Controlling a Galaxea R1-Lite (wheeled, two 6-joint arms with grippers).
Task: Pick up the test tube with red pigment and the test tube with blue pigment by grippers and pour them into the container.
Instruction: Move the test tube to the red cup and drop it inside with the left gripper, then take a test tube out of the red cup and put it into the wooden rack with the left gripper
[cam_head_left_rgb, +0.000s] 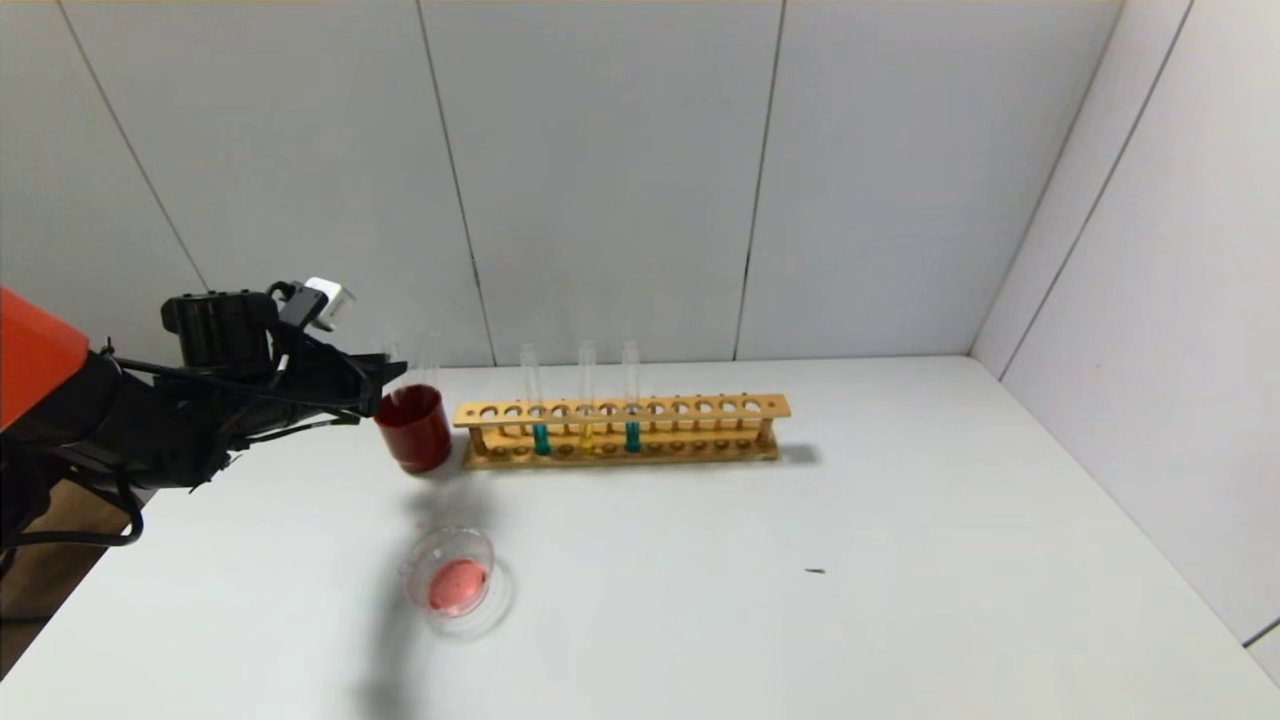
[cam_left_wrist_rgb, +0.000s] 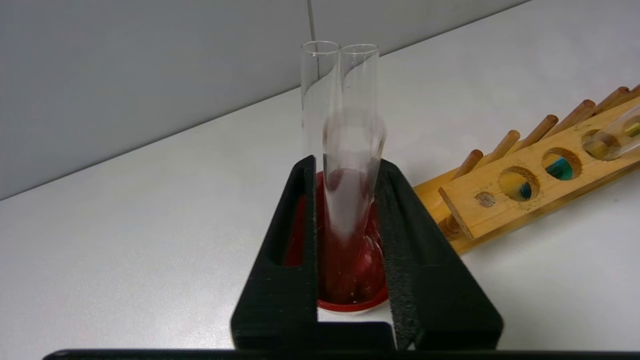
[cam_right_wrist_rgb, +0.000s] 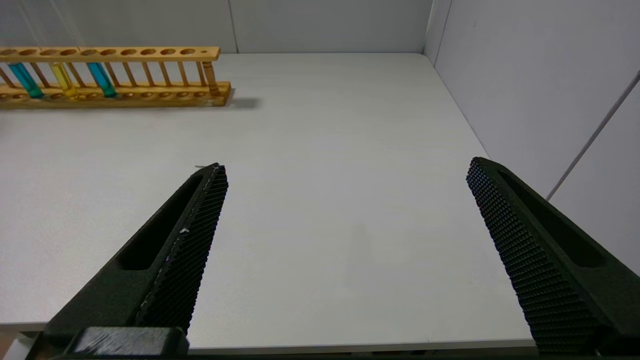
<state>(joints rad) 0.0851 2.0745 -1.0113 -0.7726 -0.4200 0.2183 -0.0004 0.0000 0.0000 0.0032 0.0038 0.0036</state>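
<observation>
Level, left gripper (cam_left_wrist_rgb: 350, 210) brackets tube (cam_left_wrist_rgb: 345, 100) above red cup (cam_head_left_rgb: 413, 428).

Light is even and soft, prob from overhead; my left gripper (cam_head_left_rgb: 385, 385) throws a blurry grey shadow down the table (cam_head_left_rgb: 900, 560) at lower left of head view; rack (cam_head_left_rgb: 620, 430) shadow short, to its right; tube (cam_left_wrist_rgb: 350, 165) between my fingers smeared w/ motion blur; no glare.

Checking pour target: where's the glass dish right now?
Head view: glass dish sits on the table's left side, in front of the red cup, apart from it, holding pink liquid.
</observation>
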